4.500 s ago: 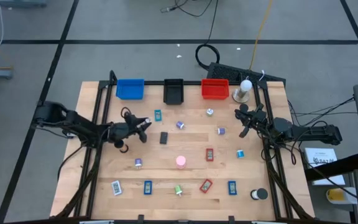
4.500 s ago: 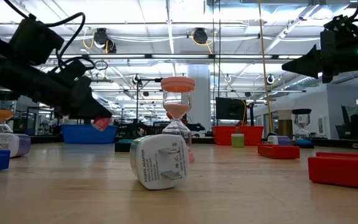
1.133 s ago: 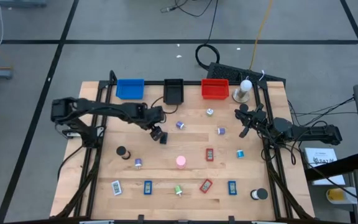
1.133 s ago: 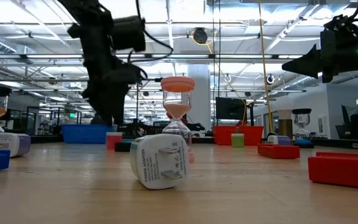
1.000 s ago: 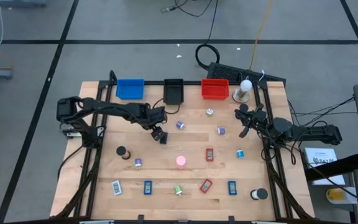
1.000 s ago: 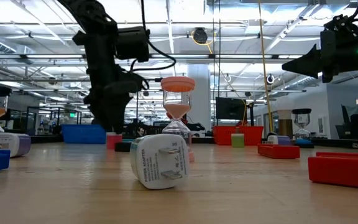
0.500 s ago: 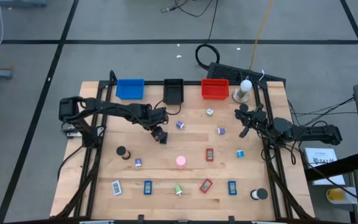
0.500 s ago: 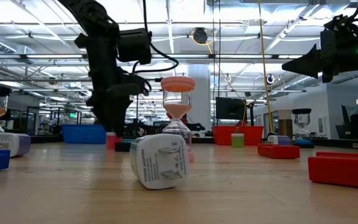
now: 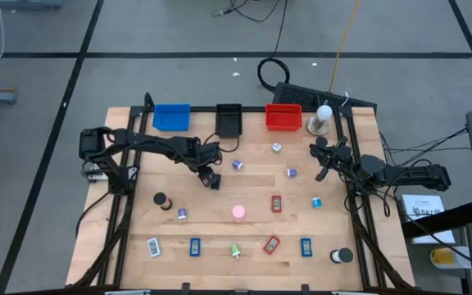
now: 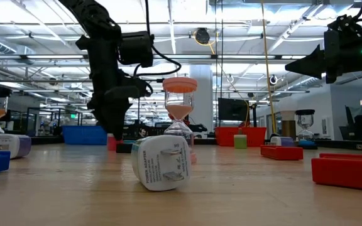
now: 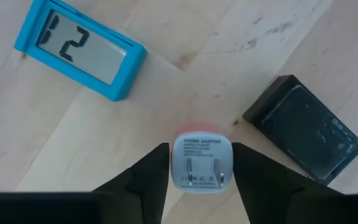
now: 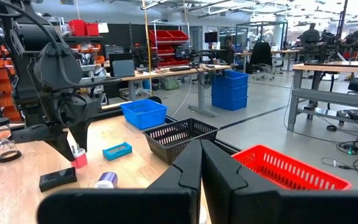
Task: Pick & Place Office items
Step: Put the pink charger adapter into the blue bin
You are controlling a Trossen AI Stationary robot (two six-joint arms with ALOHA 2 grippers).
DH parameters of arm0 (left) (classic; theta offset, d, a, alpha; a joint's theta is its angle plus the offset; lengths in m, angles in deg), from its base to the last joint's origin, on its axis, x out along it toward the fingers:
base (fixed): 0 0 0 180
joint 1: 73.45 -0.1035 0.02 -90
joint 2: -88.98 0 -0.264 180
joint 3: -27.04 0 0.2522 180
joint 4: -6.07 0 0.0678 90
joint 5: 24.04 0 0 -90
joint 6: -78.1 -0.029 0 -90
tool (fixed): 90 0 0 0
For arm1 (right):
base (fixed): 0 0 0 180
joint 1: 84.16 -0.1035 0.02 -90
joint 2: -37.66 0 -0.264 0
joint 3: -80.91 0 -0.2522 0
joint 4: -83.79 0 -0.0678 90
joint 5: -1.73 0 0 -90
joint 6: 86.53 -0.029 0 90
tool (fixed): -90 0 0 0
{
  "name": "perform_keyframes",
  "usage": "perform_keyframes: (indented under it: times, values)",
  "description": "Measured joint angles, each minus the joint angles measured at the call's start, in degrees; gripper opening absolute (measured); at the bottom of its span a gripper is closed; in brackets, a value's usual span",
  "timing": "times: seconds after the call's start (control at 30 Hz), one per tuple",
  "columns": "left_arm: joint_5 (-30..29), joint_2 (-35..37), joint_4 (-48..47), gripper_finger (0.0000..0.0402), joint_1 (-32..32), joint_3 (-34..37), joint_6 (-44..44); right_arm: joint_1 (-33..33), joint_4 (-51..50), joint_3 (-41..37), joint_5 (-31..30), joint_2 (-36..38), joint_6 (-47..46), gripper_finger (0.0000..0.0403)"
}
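Two arms show from above, and only the left one has moved in the last seconds: it has shifted a little sideways and down, and its left gripper (image 9: 209,176) now hangs low over a small item just beside the black block (image 9: 216,183), below the black tray (image 9: 229,120). The right gripper (image 9: 323,166) waits near the right edge, unchanged, with its fingers pressed together.

Low view: the left arm's wrist stands upright over a small pink-red piece (image 10: 111,142) on the wood, behind the white plug adapter (image 10: 161,162) lying in front.

Left wrist view: the fingers (image 11: 143,174) flank a small power adapter (image 11: 201,163) (white face, pink body), having narrowed toward it; firm contact I cannot confirm. The blue clock (image 11: 79,49) lies apart.

My reading: the grasp is closing, but letting go of the adapter on the table comes next.
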Motion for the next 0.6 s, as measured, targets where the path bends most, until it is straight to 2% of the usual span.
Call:
perform_keyframes:
  times: [0.27, 0.43, 0.6]
  values:
    - [0.0, 0.0, 0.0, 0.0138, 0.0, 0.0, -2.2, 0.0, 0.0, 0.0, 0.0, 0.0, 0.0, 0.0]
    - [0.0, 0.5, -0.4, 0.0143, 0.0, 0.0, -2.3, 0.0, 0.0, 0.0, 0.0, 0.0, 0.0, 0.0]
    - [0.0, 3.8, -3.2, 0.0139, -0.7, 0.0, -1.4, 0.0, 0.0, 0.0, 0.0, 0.0, 0.0, 0.0]
